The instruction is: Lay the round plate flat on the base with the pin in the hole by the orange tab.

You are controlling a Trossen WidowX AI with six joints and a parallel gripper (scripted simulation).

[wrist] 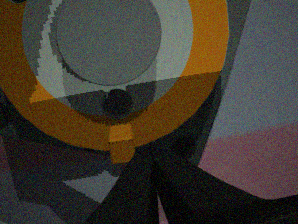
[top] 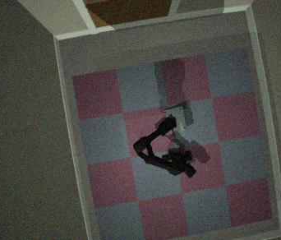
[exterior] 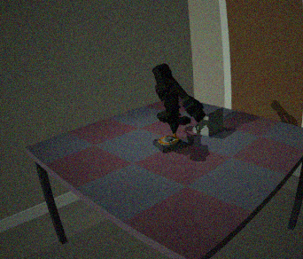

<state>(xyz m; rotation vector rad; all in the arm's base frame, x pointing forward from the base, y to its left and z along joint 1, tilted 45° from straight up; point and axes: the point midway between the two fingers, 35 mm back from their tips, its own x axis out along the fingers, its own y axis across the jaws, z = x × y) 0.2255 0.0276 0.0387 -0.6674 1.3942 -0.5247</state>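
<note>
Dim, grainy light throughout. Table point(exterior: 112, 151) with pink and grey-blue checkered top, pale rim, thin dark legs point(exterior: 50, 201). Plain grey-olive wall point(exterior: 68, 53) behind, pale baseboard point(exterior: 19, 217) along the floor point(exterior: 95, 239). Brown door panel point(exterior: 265, 53) at the far right, framed by pale vertical trim point(exterior: 205, 49).
</note>
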